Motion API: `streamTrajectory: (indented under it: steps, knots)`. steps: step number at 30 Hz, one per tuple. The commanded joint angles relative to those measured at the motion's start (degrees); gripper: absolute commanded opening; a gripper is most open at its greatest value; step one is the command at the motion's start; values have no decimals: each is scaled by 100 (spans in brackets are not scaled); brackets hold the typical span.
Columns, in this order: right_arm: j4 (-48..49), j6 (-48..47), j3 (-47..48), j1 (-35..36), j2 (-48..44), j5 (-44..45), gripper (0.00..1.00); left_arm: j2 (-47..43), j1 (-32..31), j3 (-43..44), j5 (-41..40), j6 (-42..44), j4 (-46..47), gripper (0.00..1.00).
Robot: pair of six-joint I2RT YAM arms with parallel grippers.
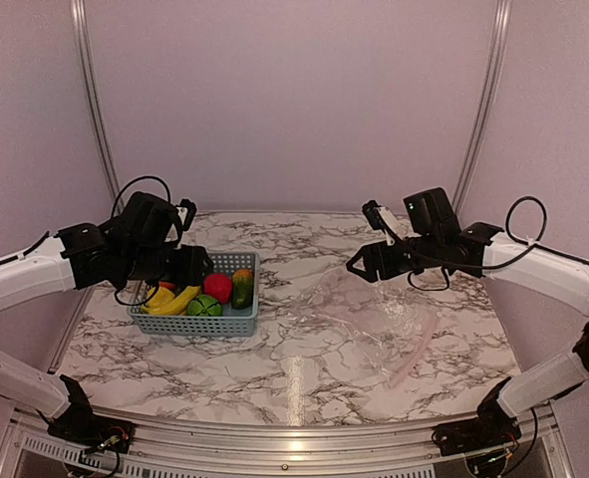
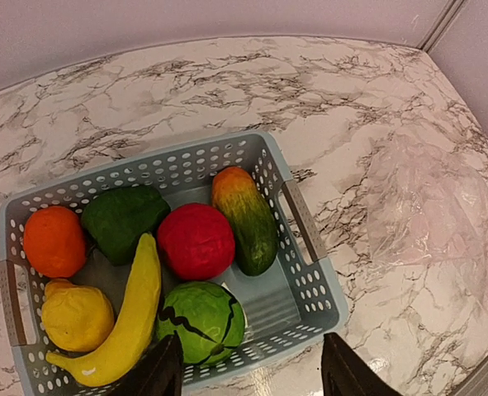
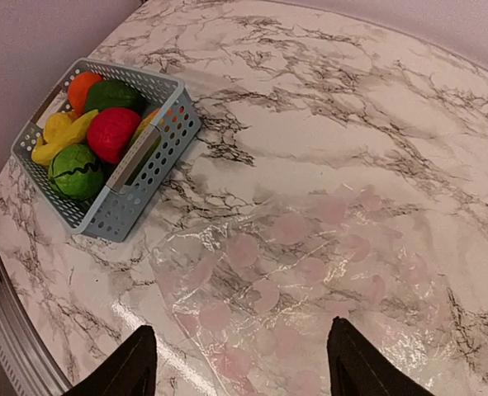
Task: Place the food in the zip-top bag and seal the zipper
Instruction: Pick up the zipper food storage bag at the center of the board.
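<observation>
Both sets of jaws stood spread and empty — my left gripper (image 2: 252, 371) hung over the basket (image 2: 314, 289), where all the food (image 2: 196, 241) lay, my right gripper (image 3: 239, 363) over the flat zip-top bag (image 3: 293, 272) beside it. Nothing was bagged; I judged the first pick came next — down onto the melon (image 2: 201, 322), nearest my fingers.

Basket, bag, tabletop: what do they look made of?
Basket: matte grey-blue plastic, likely moulded; rows of punched holes.
Bag: thin clear glossy film; crinkles, glare.
Tabletop: glossy marble-look, veined, reflective; stone or laminate, cannot tell.
</observation>
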Motion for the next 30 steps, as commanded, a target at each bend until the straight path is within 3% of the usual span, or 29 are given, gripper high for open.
streamTrajectory:
  steps: [1, 5, 12, 18, 24, 30]
  knots:
    - [169, 175, 69, 90, 195, -554, 67, -43, -28, -82, 22, -967, -661, 59]
    - [159, 202, 100, 151, 375, -568, 66, -199, -28, -351, -213, -1393, -779, 61]
    - [-587, 277, 23, 172, 507, -487, 60, -269, -38, -947, 205, -1657, -401, 61]
    - [-1551, 1011, -378, 241, 29, 303, 53, -278, -87, -1149, 385, -1510, -126, 60]
    - [-1678, 2265, -1187, 180, -1032, 833, 53, 191, -383, -590, 625, -762, 198, 60]
    - [-2150, 2893, -1879, -418, -2220, 917, 52, 1132, -642, 320, 899, -46, 468, 61]
